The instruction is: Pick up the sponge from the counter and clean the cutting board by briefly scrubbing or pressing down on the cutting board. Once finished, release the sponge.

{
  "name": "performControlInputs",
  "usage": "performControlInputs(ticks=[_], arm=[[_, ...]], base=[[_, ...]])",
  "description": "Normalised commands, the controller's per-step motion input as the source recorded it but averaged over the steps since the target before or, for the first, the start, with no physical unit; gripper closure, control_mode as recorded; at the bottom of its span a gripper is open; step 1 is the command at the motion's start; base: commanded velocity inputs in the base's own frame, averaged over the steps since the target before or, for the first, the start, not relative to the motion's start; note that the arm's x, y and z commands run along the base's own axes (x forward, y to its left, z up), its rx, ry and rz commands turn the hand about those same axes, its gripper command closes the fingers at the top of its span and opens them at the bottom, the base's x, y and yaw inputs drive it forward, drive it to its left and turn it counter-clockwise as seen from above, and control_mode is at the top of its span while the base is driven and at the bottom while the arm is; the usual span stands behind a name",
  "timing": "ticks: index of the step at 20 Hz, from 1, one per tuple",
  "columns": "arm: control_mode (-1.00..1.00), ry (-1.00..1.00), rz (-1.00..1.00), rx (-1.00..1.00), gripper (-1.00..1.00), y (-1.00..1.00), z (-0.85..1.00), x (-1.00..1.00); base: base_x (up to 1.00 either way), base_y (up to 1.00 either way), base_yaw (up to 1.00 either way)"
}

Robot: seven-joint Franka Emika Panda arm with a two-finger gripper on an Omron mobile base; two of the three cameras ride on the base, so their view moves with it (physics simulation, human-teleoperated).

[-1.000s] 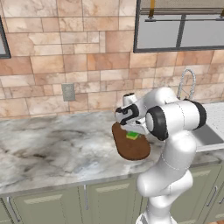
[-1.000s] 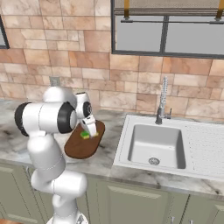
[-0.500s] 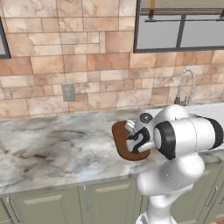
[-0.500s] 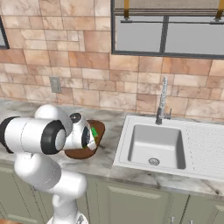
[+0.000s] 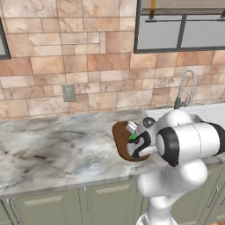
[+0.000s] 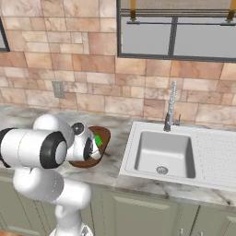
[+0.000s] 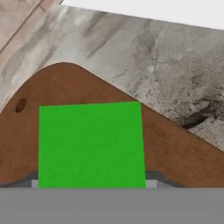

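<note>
Here, the gripper (image 5: 134,143) pinches the green sponge (image 7: 91,144) tilted at the cutting board (image 7: 175,153); steady downward pressure with short strokes seems best, staying on the board; marbled counter (image 7: 166,61) lies beyond.

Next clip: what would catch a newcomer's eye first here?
The bright green flat rectangular sponge stands out, held tilted in the gripper at the dark reddish-brown oval wooden cutting board. The board sits on the grey-white marbled stone counter, left of the white sink basin. The bulky white arm bends low over the board.
</note>
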Motion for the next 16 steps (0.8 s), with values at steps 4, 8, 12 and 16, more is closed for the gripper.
performControlInputs(ticks=[4,8,12,16], arm=[[-1.0,0.67,0.03,0.0,1.0,0.16,0.0,-0.35],[-1.0,0.66,0.06,0.0,1.0,0.1,0.0,-0.46],[-1.0,0.63,0.07,0.0,1.0,0.13,-0.03,-0.64],[-1.0,0.51,0.03,0.0,1.0,0.24,-0.28,-0.98]], base=[[0.0,0.0,0.0],[0.0,0.0,0.0],[0.0,0.0,0.0],[0.0,0.0,0.0]])
